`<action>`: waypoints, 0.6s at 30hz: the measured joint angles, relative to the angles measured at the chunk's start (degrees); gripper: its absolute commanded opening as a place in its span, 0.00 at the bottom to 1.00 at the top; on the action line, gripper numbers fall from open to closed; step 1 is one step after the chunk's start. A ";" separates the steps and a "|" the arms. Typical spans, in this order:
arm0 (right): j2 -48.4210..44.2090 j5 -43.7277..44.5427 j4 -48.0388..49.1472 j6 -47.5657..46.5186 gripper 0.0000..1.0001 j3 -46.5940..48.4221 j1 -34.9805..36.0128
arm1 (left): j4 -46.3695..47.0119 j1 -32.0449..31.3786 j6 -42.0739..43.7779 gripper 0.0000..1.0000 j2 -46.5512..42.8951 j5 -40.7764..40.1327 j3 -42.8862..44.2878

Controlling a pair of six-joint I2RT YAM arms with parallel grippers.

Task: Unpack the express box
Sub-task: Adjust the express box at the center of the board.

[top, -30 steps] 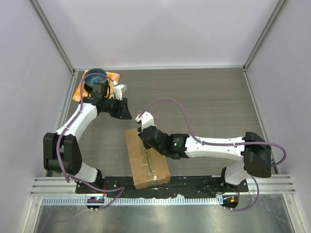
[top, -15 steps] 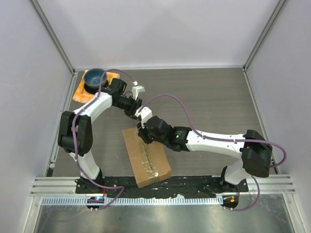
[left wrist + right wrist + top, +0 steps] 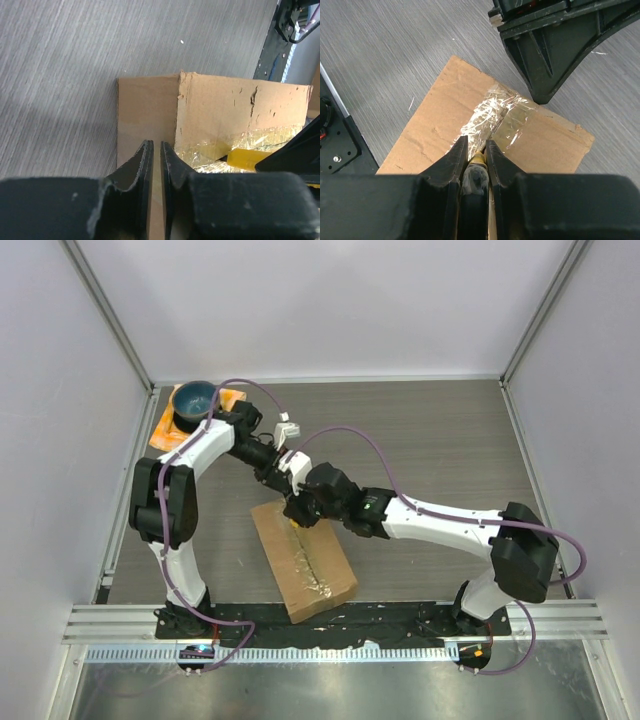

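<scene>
The grey wood-grain table (image 3: pixel 430 440) carries the express box (image 3: pixel 305 565), which lies flat near the front edge between the two arm bases, its taped seam (image 3: pixel 500 117) facing up. At the box's far end, the right gripper (image 3: pixel 476 145) is pinched on a yellow-tipped tool (image 3: pixel 478 159) whose tip rests on the shiny tape. Just beyond that end hangs the left gripper (image 3: pixel 155 145), its fingers pressed almost together with only a thin slit between them and nothing in it. Whether it touches the cardboard cannot be told.
</scene>
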 measured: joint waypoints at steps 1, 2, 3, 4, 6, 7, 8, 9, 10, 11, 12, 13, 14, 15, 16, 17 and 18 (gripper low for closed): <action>0.24 -0.26 -0.13 -0.42 0.01 0.28 -0.24 | 0.26 0.00 -0.61 0.07 0.00 -0.13 0.00; 0.61 -0.68 -0.39 -1.09 0.01 0.72 -0.55 | 0.59 0.07 -1.20 0.04 0.00 -0.39 0.00; 1.05 -0.94 -0.52 -1.75 0.01 1.27 -0.83 | 1.29 0.11 -1.92 0.00 0.00 -0.92 0.00; 1.60 -1.09 -0.72 -2.49 0.01 1.90 -1.11 | 2.25 0.11 -3.06 0.00 0.00 -1.79 -0.04; 2.75 -1.01 -1.14 -4.20 0.01 3.41 -1.66 | 5.55 0.46 -6.12 0.00 -0.33 -4.17 -0.44; 3.23 -0.85 -1.27 -5.05 0.01 4.02 -1.81 | 6.97 0.66 -7.76 0.00 -0.57 -5.42 -0.74; 3.85 -0.42 -1.49 -6.03 0.01 4.76 -1.99 | 8.63 0.94 -9.57 0.00 -1.03 -6.82 -1.11; 4.42 0.09 -1.55 -7.10 0.01 5.46 -2.12 | 10.10 1.33 -11.19 0.00 -1.57 -8.00 -1.40; 4.90 0.55 -1.55 -8.00 0.01 5.99 -2.21 | 11.37 1.90 -12.70 0.00 -2.12 -9.05 -1.49; 5.27 0.94 -1.55 -8.76 0.01 6.43 -2.23 | 12.33 2.45 -13.81 0.00 -2.60 -9.81 -1.49; 5.42 1.16 -1.55 -9.22 0.01 6.67 -2.25 | 13.57 3.19 -15.04 0.00 -3.19 -10.67 -1.49; 5.49 1.33 -1.57 -9.75 0.01 6.84 -2.25 | 14.58 3.89 -16.17 0.00 -3.80 -11.45 -1.49; 5.49 1.38 -1.57 -10.10 0.01 6.86 -2.25 | 15.34 4.37 -16.76 0.00 -4.35 -12.04 -1.49; 5.49 1.40 -1.57 -10.29 0.01 6.88 -2.25 | 15.96 4.92 -17.55 0.00 -4.87 -12.52 -1.53; 5.49 1.40 -1.57 -10.45 0.01 6.91 -2.23 | 16.68 5.33 -18.01 0.00 -5.40 -12.83 -1.75; 5.49 1.40 -1.55 -10.49 0.01 6.91 -2.23 | 17.33 5.55 -18.47 0.00 -5.92 -12.98 -2.19; 5.49 1.40 -1.55 -10.49 0.01 6.93 -2.23 | 17.73 5.57 -18.95 0.00 -6.43 -13.03 -2.71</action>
